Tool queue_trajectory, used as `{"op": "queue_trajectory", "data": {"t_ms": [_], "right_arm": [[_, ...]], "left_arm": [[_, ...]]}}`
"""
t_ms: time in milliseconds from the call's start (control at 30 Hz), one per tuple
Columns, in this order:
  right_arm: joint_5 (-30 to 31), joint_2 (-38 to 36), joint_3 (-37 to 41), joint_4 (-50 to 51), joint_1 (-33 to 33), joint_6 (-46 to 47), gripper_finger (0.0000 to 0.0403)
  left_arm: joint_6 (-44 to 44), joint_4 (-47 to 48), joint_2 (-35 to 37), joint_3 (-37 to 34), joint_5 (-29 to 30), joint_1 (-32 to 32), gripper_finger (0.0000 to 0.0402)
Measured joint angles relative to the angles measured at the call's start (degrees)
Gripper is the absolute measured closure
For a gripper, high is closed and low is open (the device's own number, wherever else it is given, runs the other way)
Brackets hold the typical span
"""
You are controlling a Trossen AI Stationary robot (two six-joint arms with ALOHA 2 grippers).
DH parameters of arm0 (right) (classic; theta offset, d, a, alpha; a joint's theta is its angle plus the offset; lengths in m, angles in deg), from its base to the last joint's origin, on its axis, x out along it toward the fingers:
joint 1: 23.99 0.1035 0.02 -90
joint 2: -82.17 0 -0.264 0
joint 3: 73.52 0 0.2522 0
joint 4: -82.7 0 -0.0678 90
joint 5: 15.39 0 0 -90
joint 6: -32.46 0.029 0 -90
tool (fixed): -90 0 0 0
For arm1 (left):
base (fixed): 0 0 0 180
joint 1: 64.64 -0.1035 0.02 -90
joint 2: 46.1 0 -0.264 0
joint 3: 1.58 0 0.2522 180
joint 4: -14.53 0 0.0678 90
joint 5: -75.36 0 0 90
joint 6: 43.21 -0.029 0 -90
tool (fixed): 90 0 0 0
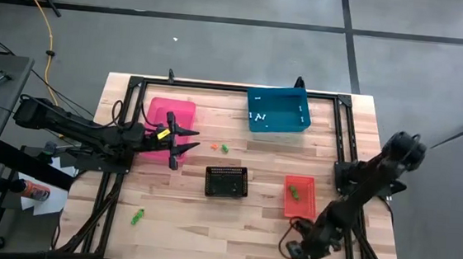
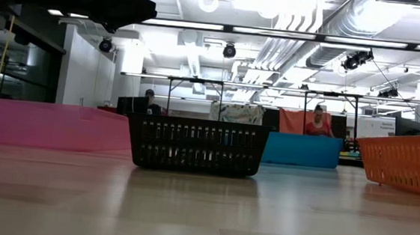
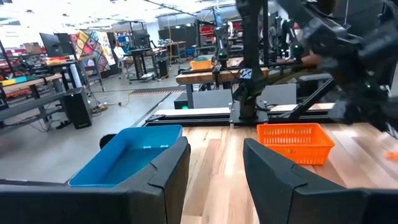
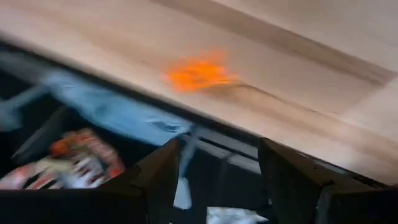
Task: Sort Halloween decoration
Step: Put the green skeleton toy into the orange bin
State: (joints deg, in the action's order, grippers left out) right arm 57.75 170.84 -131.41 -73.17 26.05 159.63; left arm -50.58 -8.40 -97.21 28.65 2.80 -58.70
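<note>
Tiny trinkets of the Halloween decoration lie scattered: an orange one (image 1: 213,147) and a green one (image 1: 224,148) mid-table, and another green one (image 1: 136,216) near the front left. More green ones (image 1: 293,190) lie in the red bin (image 1: 308,203), and white ones (image 1: 257,113) in the blue bin (image 1: 278,110). My left gripper (image 1: 177,142) hovers open and level at the pink bin's (image 1: 166,116) right edge, holding nothing (image 3: 217,174). My right gripper (image 1: 292,248) points steeply down at the front right, open and empty (image 4: 217,180). An orange trinket (image 4: 199,73) lies on the wood just beyond its fingers.
A black mesh bin (image 1: 226,181) stands mid-table between the arms, with the red bin to its right. The table's near edge and a dark frame rail (image 4: 124,118) lie directly under my right gripper. Bare wood stretches between the black bin and the front edge.
</note>
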Motion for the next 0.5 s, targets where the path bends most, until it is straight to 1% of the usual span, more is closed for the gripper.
{"op": "queue_trajectory", "data": {"t_ms": [100, 200, 367, 433, 500], "right_arm": [[-3.1, 5.4, -2.5, 0.3, 0.7, 0.1, 0.0192], [-2.3, 8.0, -4.6, 1.6, 0.6, -0.6, 0.0192], [1.5, 8.4, -7.7, 9.9, -0.6, -3.6, 0.0192], [1.6, 8.5, -8.6, 13.7, -1.1, -4.1, 0.0192], [1.3, 8.5, -9.3, 14.5, -1.4, -4.2, 0.0192]], "left_arm": [[-1.1, -0.1, 0.0, 0.0, 1.1, 0.0, 0.0261], [-2.8, -0.5, 0.0, 0.0, 2.9, 0.0, 0.0261], [-4.8, -0.7, 0.0, 0.0, 4.7, 0.0, 0.0261], [-4.8, -0.7, 0.0, 0.0, 4.7, 0.0, 0.0261], [-4.8, -0.7, 0.0, 0.0, 4.7, 0.0, 0.0261]]}}
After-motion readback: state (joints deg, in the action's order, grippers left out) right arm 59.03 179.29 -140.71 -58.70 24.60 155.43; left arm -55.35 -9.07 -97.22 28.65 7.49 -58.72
